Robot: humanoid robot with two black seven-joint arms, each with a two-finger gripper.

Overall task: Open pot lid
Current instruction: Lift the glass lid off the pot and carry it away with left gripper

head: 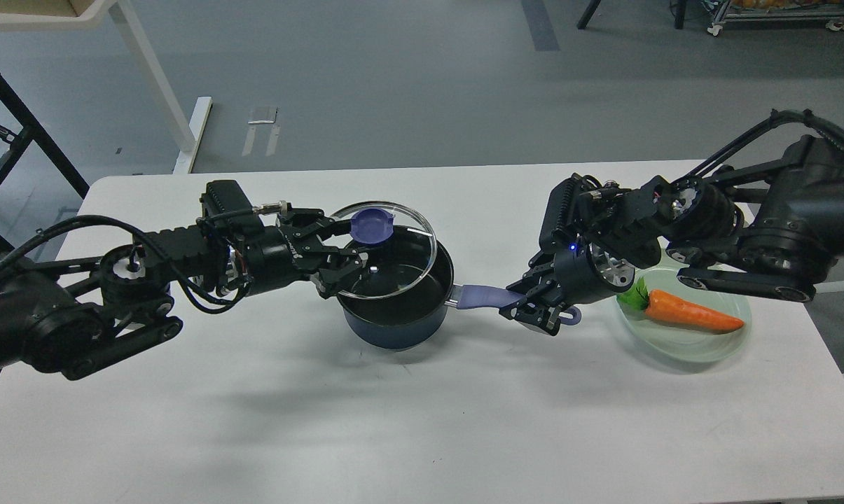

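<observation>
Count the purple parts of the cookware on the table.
2. The periwinkle-purple knob sits on the clear glass lid, held at the left gripper. The long purple pot handle runs right into the right gripper.

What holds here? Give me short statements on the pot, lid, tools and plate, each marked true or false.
1. The lid lies flat, sealed on the pot. False: it is tilted, lifted off the rim.
2. The left tool grips the lid's knob. True.
3. The right tool is closed on the pot's handle. True.
4. The carrot lies inside the pot. False: it lies on the plate.
5. The plate is left of the pot. False: it is to the right.
</observation>
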